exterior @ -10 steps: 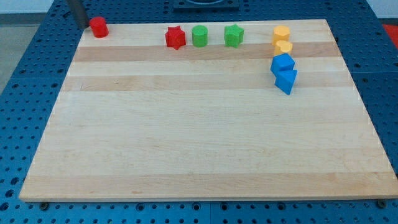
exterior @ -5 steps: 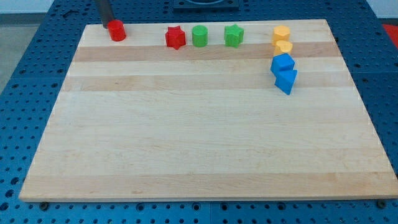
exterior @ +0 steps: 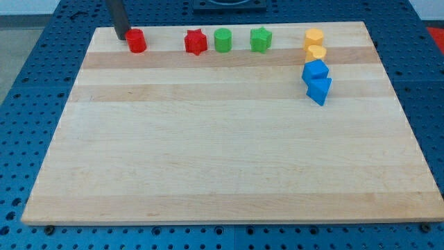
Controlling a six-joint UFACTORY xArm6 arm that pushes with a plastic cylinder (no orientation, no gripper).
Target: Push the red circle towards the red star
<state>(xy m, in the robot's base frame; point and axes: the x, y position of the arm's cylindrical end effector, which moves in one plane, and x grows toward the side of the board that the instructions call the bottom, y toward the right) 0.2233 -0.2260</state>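
The red circle (exterior: 137,41) lies near the board's top edge, at the view's upper left. The red star (exterior: 196,42) lies to its right in the same row, a clear gap between them. My tip (exterior: 122,36) stands right at the red circle's left side, touching or almost touching it, with the dark rod rising from it to the view's top.
Right of the red star stand a green circle (exterior: 223,40) and a green star (exterior: 261,39). Farther right, two yellow blocks (exterior: 315,44) and two blue blocks (exterior: 316,80) form a column. The wooden board (exterior: 229,153) lies on a blue pegboard table.
My tip has moved to the view's right along the top edge and pushed the red circle rightward, closer to the red star. The other blocks have not moved.
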